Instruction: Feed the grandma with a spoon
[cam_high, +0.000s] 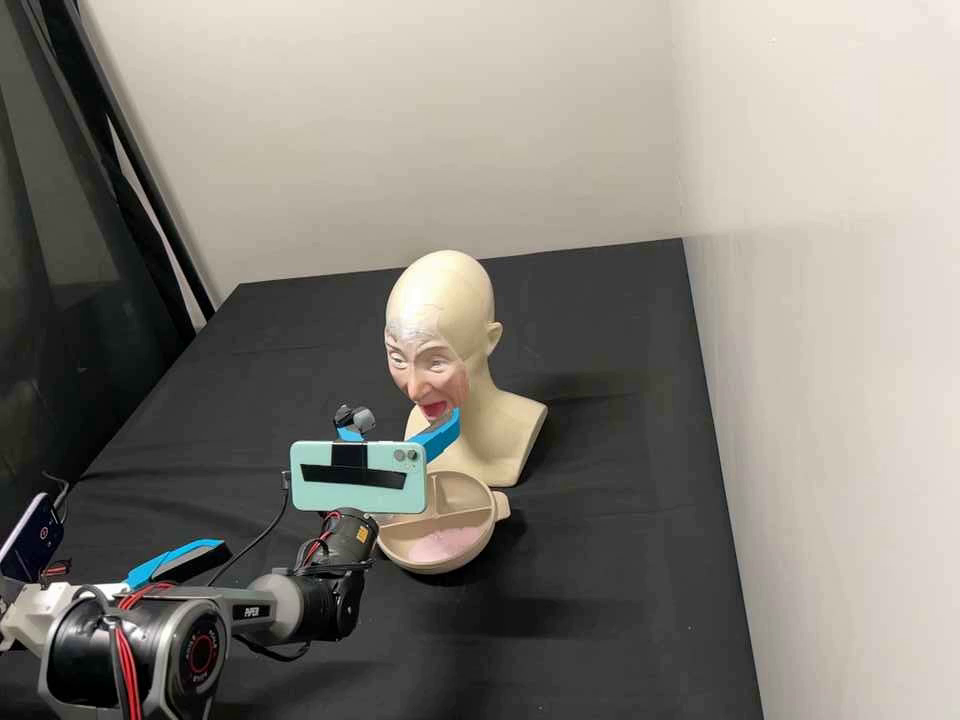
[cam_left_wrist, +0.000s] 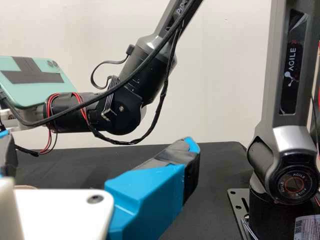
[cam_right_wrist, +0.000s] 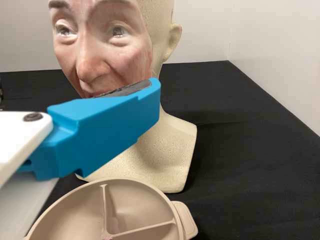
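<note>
Your right hand (cam_high: 443, 430) was nearest, fingertip at mouth of grandma (cam_high: 445, 320) | left hand (cam_high: 180, 562) well back | neither grip could be told

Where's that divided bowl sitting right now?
In the high view, the bowl rests on the black bench near the middle, right in front of the mannequin head and its base.

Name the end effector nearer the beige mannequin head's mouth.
Right. The right end effector is at the beige mannequin head's mouth; the left end effector sits far back from it.
</note>
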